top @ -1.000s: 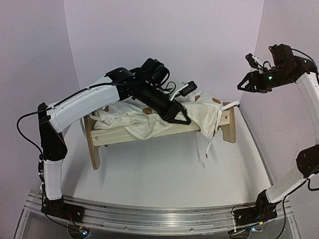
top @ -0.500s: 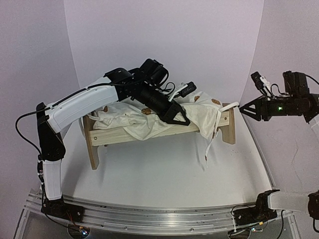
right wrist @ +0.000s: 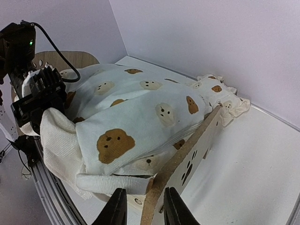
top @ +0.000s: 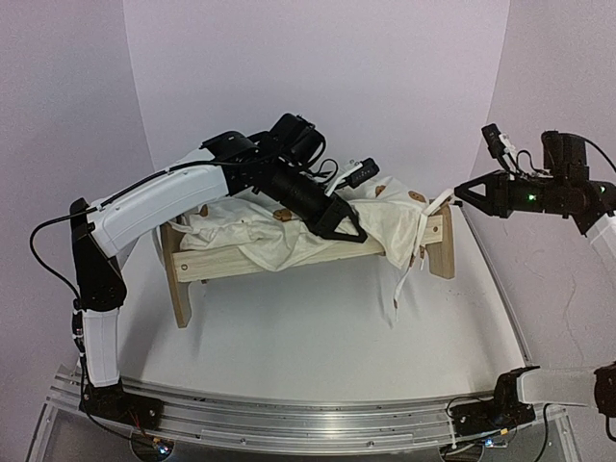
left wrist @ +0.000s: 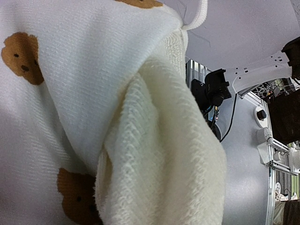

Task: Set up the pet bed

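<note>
Pet bed (top: 289,258), lengthwise left to right across the surface (top: 318,332): its right end is at my right fingers (top: 460,192).
My right fingers are narrowly spread at the end of a white strap, just above the end board (right wrist: 187,152). The board runs straight away beyond them, and I cannot tell whether they grip the strap yet. My left fingers (top: 348,229) pinch a fold of the duvet (right wrist: 140,108) over the middle of the bed. The duvet is heaped and hangs over the right end, so my right arm is the nearer one to that end.
</note>
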Controlling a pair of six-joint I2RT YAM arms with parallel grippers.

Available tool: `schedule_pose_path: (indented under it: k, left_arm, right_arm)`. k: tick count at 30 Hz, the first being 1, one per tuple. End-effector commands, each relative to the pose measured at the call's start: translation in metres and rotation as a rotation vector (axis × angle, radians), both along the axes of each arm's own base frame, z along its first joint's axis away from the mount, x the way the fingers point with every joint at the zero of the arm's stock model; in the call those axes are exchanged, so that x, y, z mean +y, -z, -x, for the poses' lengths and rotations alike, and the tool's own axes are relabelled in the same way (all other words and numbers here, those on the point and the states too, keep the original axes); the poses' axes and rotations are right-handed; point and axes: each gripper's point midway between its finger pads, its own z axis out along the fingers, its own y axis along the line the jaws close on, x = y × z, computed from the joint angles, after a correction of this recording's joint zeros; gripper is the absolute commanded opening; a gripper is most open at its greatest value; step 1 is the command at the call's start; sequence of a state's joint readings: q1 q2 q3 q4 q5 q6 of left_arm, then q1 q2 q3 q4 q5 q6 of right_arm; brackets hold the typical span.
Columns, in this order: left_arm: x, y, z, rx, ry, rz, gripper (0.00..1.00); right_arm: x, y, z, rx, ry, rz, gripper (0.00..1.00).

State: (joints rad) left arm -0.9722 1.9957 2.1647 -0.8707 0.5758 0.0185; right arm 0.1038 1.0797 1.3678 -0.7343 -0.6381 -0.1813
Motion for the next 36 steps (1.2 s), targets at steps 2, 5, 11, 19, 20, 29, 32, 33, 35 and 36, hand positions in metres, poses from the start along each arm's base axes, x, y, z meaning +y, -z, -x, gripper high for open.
schedule_pose_path:
  k: [2, 5, 11, 19, 20, 29, 32, 33, 35, 36]
  left_arm:
    - [0.009, -0.131, 0.006, -0.272, 0.039, 0.34, 0.0]
    - [0.008, -0.131, 0.005, -0.273, 0.04, 0.343, 0.0]
    - [0.007, -0.135, 0.004, -0.278, 0.035, 0.351, 0.0]
    - [0.007, -0.136, 0.004, -0.282, 0.032, 0.353, 0.0]
    - [0.008, -0.137, 0.004, -0.284, 0.032, 0.355, 0.0]
    - [0.007, -0.138, 0.001, -0.328, 0.035, 0.357, 0.0]
    - [0.007, -0.138, -0.001, -0.339, 0.026, 0.354, 0.0]
    - [0.007, -0.138, -0.003, -0.344, 0.021, 0.352, 0.0]
    - [0.007, -0.139, -0.005, -0.356, 0.01, 0.35, 0.0]
    - [0.008, -0.14, -0.006, -0.362, 0.002, 0.349, 0.0]
  right_arm:
    - [0.01, -0.006, 0.007, 0.004, -0.055, -0.033, 0.26]
    - [0.021, 0.003, 0.006, 0.031, -0.075, -0.018, 0.25]
    - [0.043, 0.024, 0.005, 0.048, -0.091, 0.065, 0.21]
    - [0.035, 0.039, -0.02, 0.142, 0.074, 0.114, 0.04]
    - [0.033, 0.042, -0.022, 0.163, 0.095, 0.123, 0.03]
    - [0.025, 0.072, -0.001, 0.432, 0.181, 0.202, 0.0]
    - [0.03, 0.062, 0.009, 0.456, 0.164, 0.18, 0.09]
    - [0.031, 0.052, 0.011, 0.442, 0.164, 0.156, 0.16]
    - [0.029, 0.028, 0.014, 0.391, 0.178, 0.115, 0.31]
    - [0.027, 0.017, 0.015, 0.368, 0.189, 0.097, 0.39]
